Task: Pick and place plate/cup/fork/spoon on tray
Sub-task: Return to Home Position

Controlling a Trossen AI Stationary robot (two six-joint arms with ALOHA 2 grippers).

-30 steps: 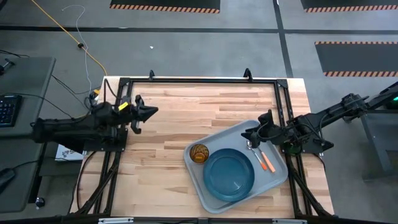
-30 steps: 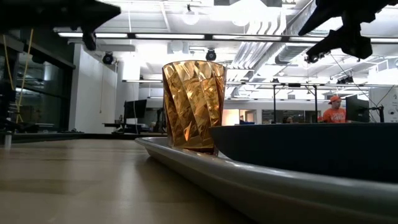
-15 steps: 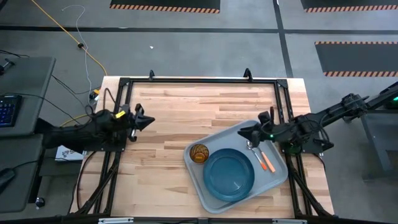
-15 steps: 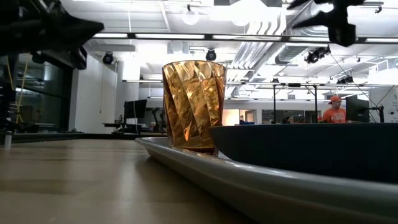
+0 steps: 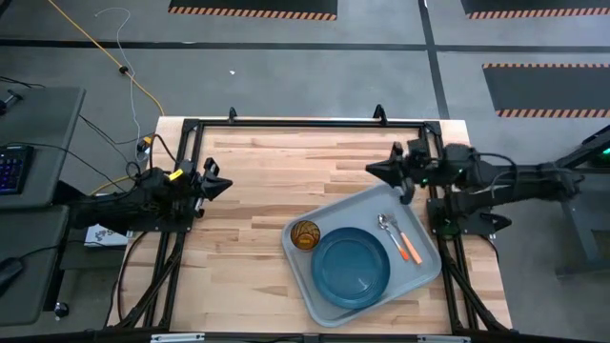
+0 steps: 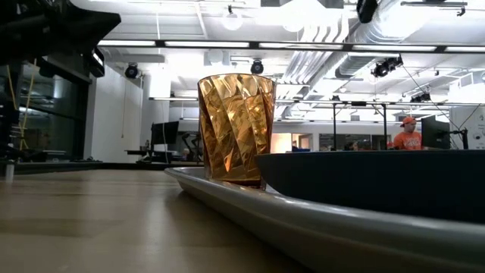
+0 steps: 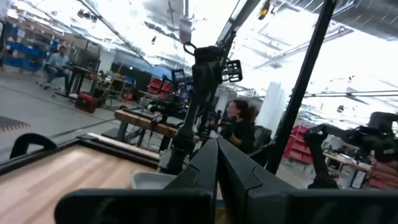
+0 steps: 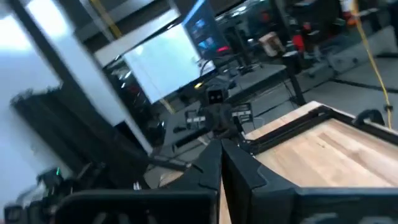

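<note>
Left gripper [image 5: 221,181] pinched closed, empty, at bench [image 5: 267,162] edge, well apart from tray [image 5: 425,274]. Right gripper [image 5: 376,171] also closed, empty, raised just beyond tray's far corner. Plate [image 5: 351,265], cup [image 5: 305,233], fork [image 5: 411,249] and spoon [image 5: 385,223] all on tray, in front of right gripper; the two utensils probably touching, hard to tell.

Task looks done; arms homing.

Risk: right arm dipping low on swing home clips tray rim, jolts utensils, tips cup.

Light wooden table [image 5: 286,171] with a black frame rail [image 5: 305,122] along its edges. On the floor: yellow cable [image 5: 92,41], hazard-striped mats [image 5: 253,10]; keyboard [image 5: 11,170] on a side desk. In the background, one person in an orange top [image 6: 409,138].
</note>
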